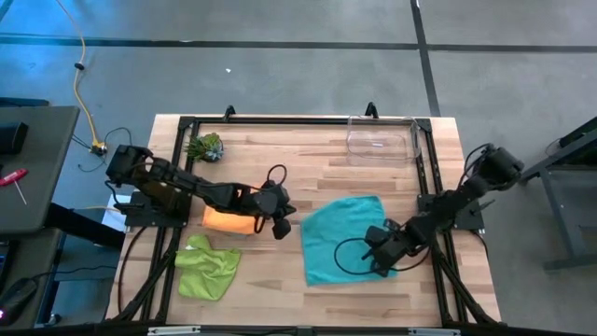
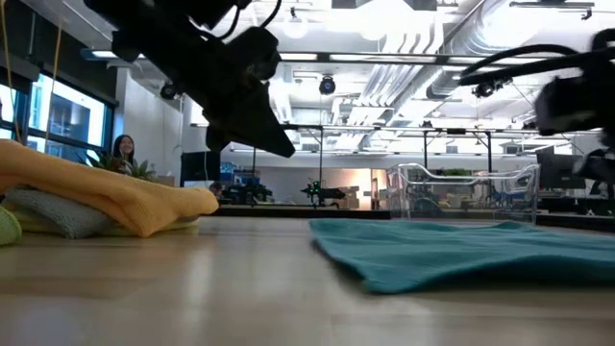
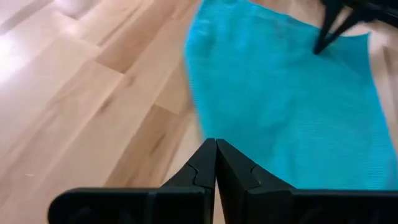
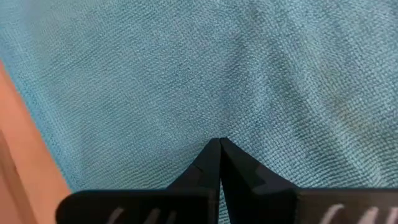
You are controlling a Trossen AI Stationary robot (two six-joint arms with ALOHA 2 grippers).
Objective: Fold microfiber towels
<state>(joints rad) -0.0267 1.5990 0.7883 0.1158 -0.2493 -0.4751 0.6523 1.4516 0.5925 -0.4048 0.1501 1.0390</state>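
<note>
Lying spread out right of the bench's middle is one teal towel [image 1: 340, 238], flat apart from slight rumpling. Toward the left edge sit one orange towel [image 1: 229, 220], folded, and one lime towel [image 1: 207, 267], crumpled near the front-left corner. The low view shows a grey towel [image 2: 53, 213] under the orange one, with a thin yellow edge just below it. That makes five cloths in all, though the yellow is barely visible.

The left gripper [image 1: 280, 227] hangs between the orange and teal towels, jaws pressed together and holding nothing. The right gripper [image 1: 381, 254] is at the teal towel's right side, jaws closed with the tips down at the cloth; whether any fabric is pinched cannot be told.

One clear bin [image 1: 381, 138] stands at the back edge near the right corner, and one small spiky plant [image 1: 205, 147] near the back-left corner. Bare wood lies open along the front edge and between the bin and plant.
</note>
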